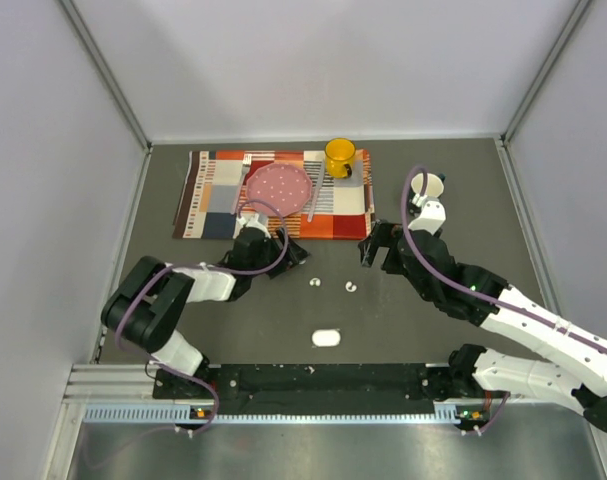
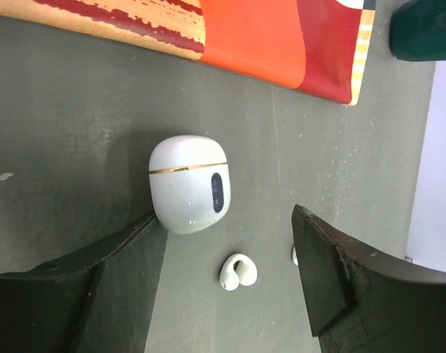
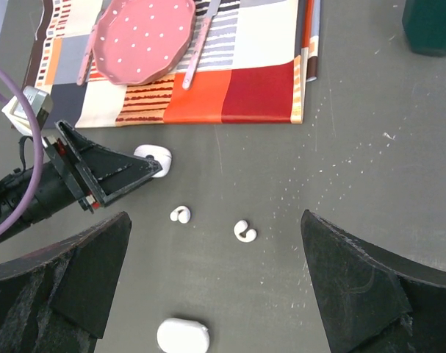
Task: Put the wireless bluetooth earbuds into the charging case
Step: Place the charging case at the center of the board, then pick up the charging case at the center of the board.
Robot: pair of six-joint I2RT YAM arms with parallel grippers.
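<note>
Left hand (image 2: 224, 217): open, fingers well apart, holding nothing. It is low over the surface (image 1: 383, 330), just off the near edge of the placemat (image 1: 213, 190).
Left hand contact: one finger (image 2: 120, 265) has its tip right against the closed case (image 2: 187, 182). I cannot tell whether it touches. The other finger stands clear of the case.
Closed case: white, lid shut, lying flat on the surface just off the placemat's near edge, at the mouth of the left hand and nearer one finger.
Right hand (image 3: 215, 220): spread wide and empty, hanging above the surface off the placemat's near right corner.
Earbuds: two in sight, both loose on the surface a little further out from the placemat's near edge than the closed case. The first earbud (image 3: 180, 214) is near the left hand's fingertips. The second earbud (image 3: 244, 231) lies beside it, apart from it, and neither is in a case.
Second case (image 3: 183, 335): white, shut, lying alone well out from the placemat's near edge, beyond the earbuds.
On the placemat: a pink plate (image 1: 279, 186) and a yellow mug (image 1: 340, 155).
</note>
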